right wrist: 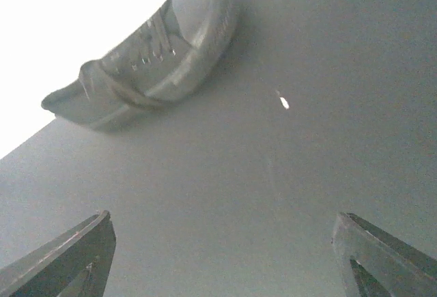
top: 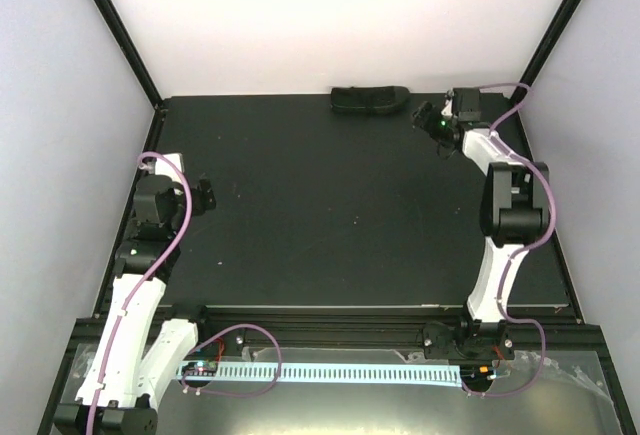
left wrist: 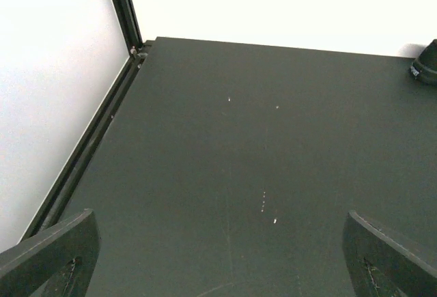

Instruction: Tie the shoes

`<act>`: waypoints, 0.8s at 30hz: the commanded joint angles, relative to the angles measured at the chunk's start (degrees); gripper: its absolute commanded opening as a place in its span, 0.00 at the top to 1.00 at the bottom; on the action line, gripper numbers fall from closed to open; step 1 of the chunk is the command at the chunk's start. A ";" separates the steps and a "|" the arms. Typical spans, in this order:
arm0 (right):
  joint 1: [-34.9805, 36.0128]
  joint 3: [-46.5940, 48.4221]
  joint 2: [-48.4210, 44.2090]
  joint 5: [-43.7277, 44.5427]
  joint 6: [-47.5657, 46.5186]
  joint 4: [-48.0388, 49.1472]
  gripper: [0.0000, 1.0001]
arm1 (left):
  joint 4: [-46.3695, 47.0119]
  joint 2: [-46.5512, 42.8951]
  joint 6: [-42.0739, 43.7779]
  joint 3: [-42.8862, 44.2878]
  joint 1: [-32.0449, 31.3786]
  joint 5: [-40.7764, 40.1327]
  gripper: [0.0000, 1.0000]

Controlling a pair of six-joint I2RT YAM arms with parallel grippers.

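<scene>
Black matte table (top: 330, 215) under white walls, and the action sat at the far end. The right gripper (right wrist: 222, 242) hung wide open just to the right of the shoe (top: 370, 101), apart from it. Its two dark fingers (right wrist: 68, 256) were spread to the bottom corners of the wrist view and nothing was between them. It pointed at the shoe across a strip of bare tabletop, and one small white speck (right wrist: 283, 102) lay on that strip.

The shoe itself, all black, lay lengthwise against the back wall at the table's far edge, sole down. From the right wrist the thin laces (right wrist: 150, 34) showed crossing the eyelets. Whether they were knotted could not be made out.

The left gripper (left wrist: 218, 242) was well away from the shoe, down and to its left near the table's left rail (left wrist: 89, 153). It was also wide open and held nothing, with only tabletop showing between the fingers. In the left wrist view just one rounded end of the shoe peeked in at the right edge, far off.
</scene>
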 commanded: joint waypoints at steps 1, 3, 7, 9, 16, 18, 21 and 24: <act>0.88 12.25 9.57 -5.06 8.08 -2.99 0.12 | 2.54 -0.62 2.21 0.27 -0.07 -1.60 0.01; 1.35 18.43 14.39 -5.21 10.16 -4.31 0.12 | 2.71 -0.37 2.38 0.32 0.03 -1.33 0.01; 1.97 31.18 23.89 -5.75 14.32 -6.86 0.15 | 3.02 0.45 2.44 0.32 0.00 -1.55 0.01; 2.20 37.07 28.63 -5.04 15.96 -8.19 0.17 | 3.06 0.76 2.41 0.41 0.07 -1.50 0.01; 2.28 47.24 37.96 -4.00 24.46 -5.09 0.23 | 3.27 0.42 2.37 0.28 0.11 -1.03 0.01; 2.30 49.43 40.22 -3.41 26.57 -4.37 0.24 | 3.44 0.30 2.41 0.18 0.17 -1.03 0.01; 2.29 51.73 42.78 -3.13 29.75 -2.46 0.25 | 3.51 0.37 2.46 0.11 0.22 -0.89 0.01; 2.24 51.90 44.38 -3.09 32.94 0.33 0.29 | 3.67 0.52 2.33 0.06 0.22 -0.37 0.01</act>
